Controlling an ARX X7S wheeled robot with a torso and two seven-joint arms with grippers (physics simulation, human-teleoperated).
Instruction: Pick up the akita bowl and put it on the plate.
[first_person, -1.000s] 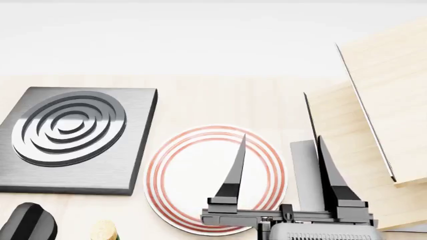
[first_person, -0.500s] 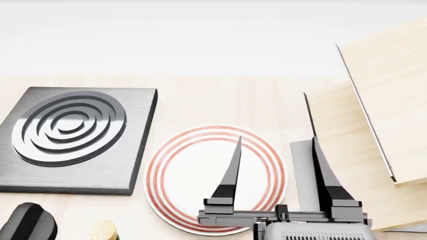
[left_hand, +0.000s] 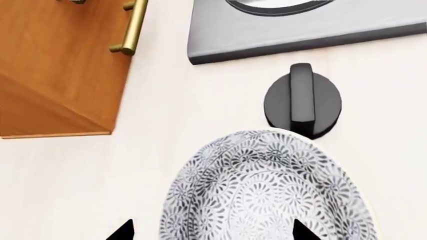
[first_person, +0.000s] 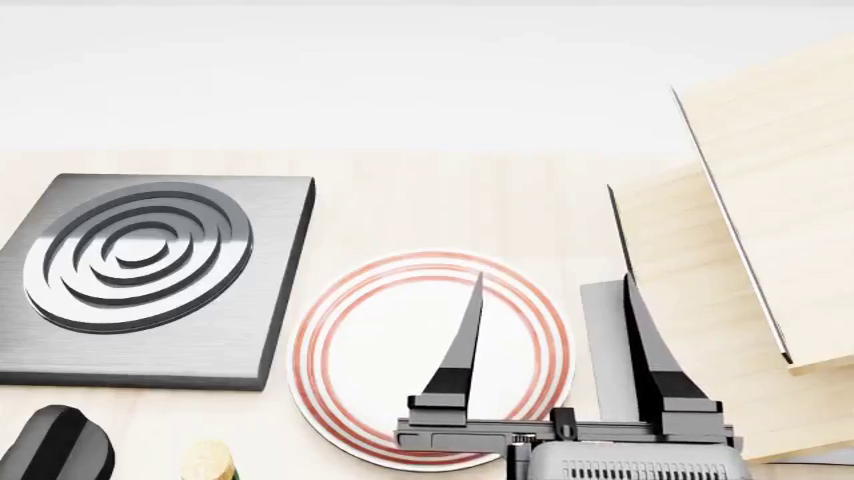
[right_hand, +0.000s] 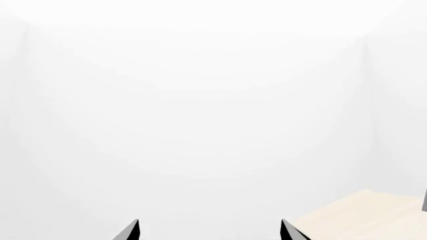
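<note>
right gripper spread wide, raised over plate, left gripper wide astride akita bowl

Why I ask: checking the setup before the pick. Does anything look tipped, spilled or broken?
Nothing stands out. The akita bowl sits upright and whole beside the stove knob; the plate lies flat and bare.

A pale wooden counter is seen carrying a square grey burner, a black knob, the red-ringed plate and the akita bowl.
</note>
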